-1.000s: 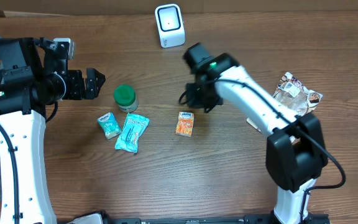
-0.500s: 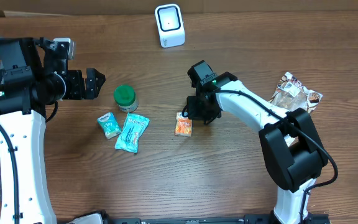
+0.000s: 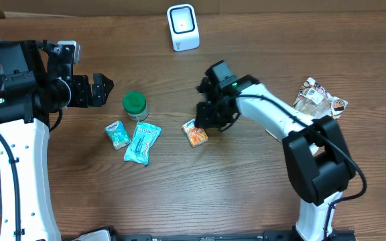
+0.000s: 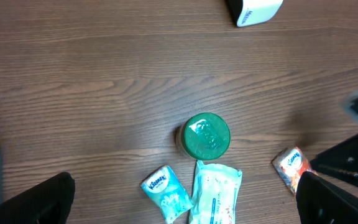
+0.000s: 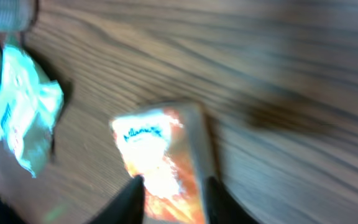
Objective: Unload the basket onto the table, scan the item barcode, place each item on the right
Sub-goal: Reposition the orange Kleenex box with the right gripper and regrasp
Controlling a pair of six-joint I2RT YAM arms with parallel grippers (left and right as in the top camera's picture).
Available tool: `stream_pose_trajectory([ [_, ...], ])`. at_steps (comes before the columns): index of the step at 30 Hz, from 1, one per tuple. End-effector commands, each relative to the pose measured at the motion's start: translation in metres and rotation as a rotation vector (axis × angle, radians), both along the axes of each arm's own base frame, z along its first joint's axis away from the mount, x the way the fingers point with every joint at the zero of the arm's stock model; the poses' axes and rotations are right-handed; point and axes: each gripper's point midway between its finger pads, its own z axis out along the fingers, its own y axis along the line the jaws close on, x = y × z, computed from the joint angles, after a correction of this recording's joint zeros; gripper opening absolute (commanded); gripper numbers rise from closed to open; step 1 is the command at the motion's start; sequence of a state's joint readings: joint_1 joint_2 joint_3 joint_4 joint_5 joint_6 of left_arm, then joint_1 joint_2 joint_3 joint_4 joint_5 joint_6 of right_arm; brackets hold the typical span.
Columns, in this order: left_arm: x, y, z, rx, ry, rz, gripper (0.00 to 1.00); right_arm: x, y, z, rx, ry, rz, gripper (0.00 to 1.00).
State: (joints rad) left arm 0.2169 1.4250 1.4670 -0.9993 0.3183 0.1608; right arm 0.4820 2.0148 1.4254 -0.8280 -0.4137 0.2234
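Orange packet (image 5: pixel 163 158) lies flat just beyond the right claw's (image 5: pixel 173 196) fingertips (image 5: pixel 132 196).

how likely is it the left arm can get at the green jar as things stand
Probably yes: the left gripper is open high above the table near the jar, with nothing between them.

Bright, even light from above falls on the worktop (image 3: pixel 179 194), and the shadows under things are short and soft. The overhead and left wrist views are sharp. Motion blur smears the right wrist view, leaving the orange packet (image 5: pixel 163 165) and the wood grain indistinct.
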Motion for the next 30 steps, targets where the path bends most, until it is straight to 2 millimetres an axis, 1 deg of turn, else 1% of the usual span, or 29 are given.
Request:
stream_pose_trajectory([
  [1,0.003,-0.002,0.012,0.007,-0.036,-0.021,1.0,0.018,-0.018,0.055,0.048,-0.075,-0.046,0.54],
  [3,0.003,-0.002,0.012,0.007,-0.036,-0.021,1.0,0.01,-0.023,0.055,0.032,-0.041,-0.051,0.68],
  [4,0.003,-0.002,0.012,0.007,-0.036,-0.021,1.0,0.005,-0.026,0.053,0.021,-0.018,-0.051,0.72],
  [7,0.003,-0.002,0.012,0.007,-0.036,-0.021,1.0,-0.009,-0.024,0.038,-0.001,0.028,-0.032,0.73],
  [8,0.003,-0.002,0.012,0.007,-0.036,-0.021,1.0,-0.012,-0.022,0.034,-0.003,0.033,-0.026,0.71],
  [9,0.003,-0.002,0.012,0.007,-0.036,-0.021,1.0,-0.018,-0.018,0.024,-0.005,0.04,-0.013,0.68],
  [10,0.003,-0.002,0.012,0.007,-0.036,-0.021,1.0,-0.022,-0.016,0.019,-0.008,0.043,-0.004,0.66],
  [13,0.003,-0.002,0.012,0.007,-0.036,-0.021,1.0,-0.032,-0.008,0.007,-0.008,0.052,0.004,0.6],
  [15,0.003,-0.002,0.012,0.007,-0.036,-0.021,1.0,-0.035,-0.005,0.002,-0.009,0.051,0.013,0.51],
  [17,0.003,-0.002,0.012,0.007,-0.036,-0.021,1.0,-0.037,-0.004,-0.001,-0.005,0.045,0.017,0.49],
  [21,0.003,-0.002,0.012,0.007,-0.036,-0.021,1.0,-0.036,-0.004,-0.01,0.004,0.038,-0.007,0.47],
  [25,0.003,-0.002,0.012,0.007,-0.036,-0.021,1.0,-0.038,-0.005,-0.02,0.009,0.039,-0.03,0.4],
  [30,0.003,-0.002,0.012,0.007,-0.036,-0.021,1.0,-0.041,-0.007,-0.03,0.012,0.034,-0.03,0.4],
])
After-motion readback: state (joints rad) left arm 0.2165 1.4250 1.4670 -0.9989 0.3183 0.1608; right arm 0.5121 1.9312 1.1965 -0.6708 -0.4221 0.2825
